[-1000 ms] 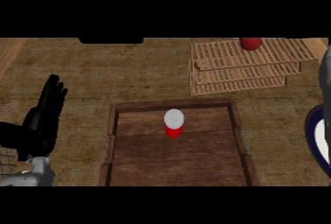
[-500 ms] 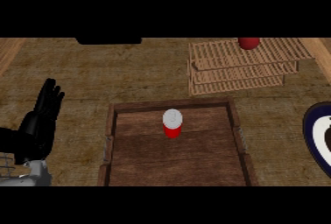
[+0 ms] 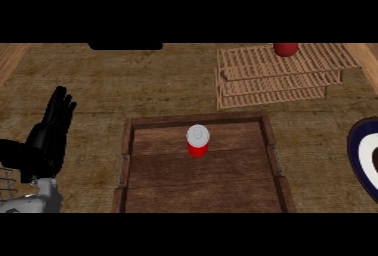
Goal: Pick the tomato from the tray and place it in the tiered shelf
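Red and round, the tomato (image 3: 286,48) is seen on the top tier of the slatted wooden tiered shelf (image 3: 277,82) at the far right, partly cut off by the far edge of the view. A red can (image 3: 197,141) with a pale lid is stood upright in the far half of the wooden tray (image 3: 199,190) at the near centre; a faint mark on its lid is too small to be read. The left hand (image 3: 46,140) is seen at the left, apart from the tray, its fingers straight with nothing grasped, and a dark-rimmed plate (image 3: 354,150) is cut off by the right edge.
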